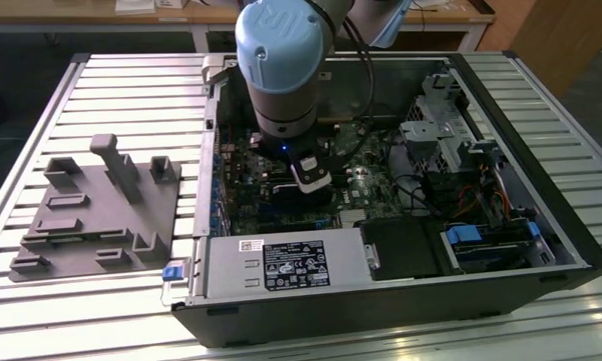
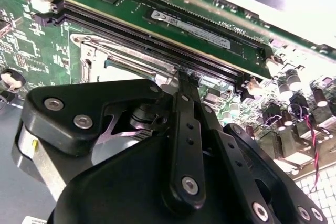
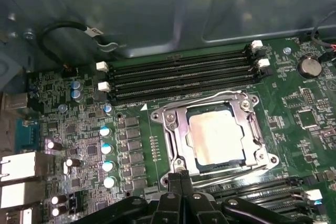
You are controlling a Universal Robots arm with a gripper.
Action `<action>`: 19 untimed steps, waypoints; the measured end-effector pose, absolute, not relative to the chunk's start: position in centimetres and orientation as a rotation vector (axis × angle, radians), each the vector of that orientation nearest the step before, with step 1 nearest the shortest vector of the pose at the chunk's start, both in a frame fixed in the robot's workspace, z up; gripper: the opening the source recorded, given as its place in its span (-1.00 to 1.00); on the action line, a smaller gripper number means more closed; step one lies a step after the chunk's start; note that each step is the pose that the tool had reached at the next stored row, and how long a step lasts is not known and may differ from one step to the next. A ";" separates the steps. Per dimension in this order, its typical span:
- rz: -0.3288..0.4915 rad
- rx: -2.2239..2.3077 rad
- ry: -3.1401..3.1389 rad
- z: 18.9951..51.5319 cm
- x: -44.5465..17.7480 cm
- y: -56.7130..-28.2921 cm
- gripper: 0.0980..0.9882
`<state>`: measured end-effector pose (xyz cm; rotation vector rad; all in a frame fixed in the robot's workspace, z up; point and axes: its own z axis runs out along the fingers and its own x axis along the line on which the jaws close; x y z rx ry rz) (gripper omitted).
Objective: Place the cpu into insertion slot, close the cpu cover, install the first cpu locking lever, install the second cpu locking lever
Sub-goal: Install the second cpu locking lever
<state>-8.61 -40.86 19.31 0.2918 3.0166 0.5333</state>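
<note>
I have the arm [image 1: 281,68] reaching down into the open case [image 1: 402,293], which lies on a slatted table [image 1: 130,98] in the exterior view. The arm fills the upper middle of that frame, and its gripper [image 1: 311,180] sits low over the board [image 1: 376,192] near the frame's centre. A grey fixture [image 1: 95,214] with upright pegs lies on the table at the exterior view's left, well apart from the case.

In the first wrist view the cpu [image 3: 218,137] lies flat in the socket, right of centre in the frame, its dull metal top showing. The cover [image 3: 176,129] frames it as a silvery square, down around the chip. Four empty memory slots [image 3: 178,74] run across the frame just above the socket. The gripper's tip [image 3: 181,179] pokes in at the bottom edge, just beside the cover's lower-left corner; I cannot tell whether it touches the cover or a lever there. The fingers look pressed together, with no gap between them and nothing visibly held.

In the second wrist view the gripper [image 2: 184,80] reaches toward the socket's edge at centre frame, with the cover [image 2: 126,56] just beyond it and a memory stick [image 2: 189,24] across the upper part.
</note>
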 end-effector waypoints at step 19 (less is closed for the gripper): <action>0.549 0.292 3.015 18.6 -9.3 -40.9 -0.98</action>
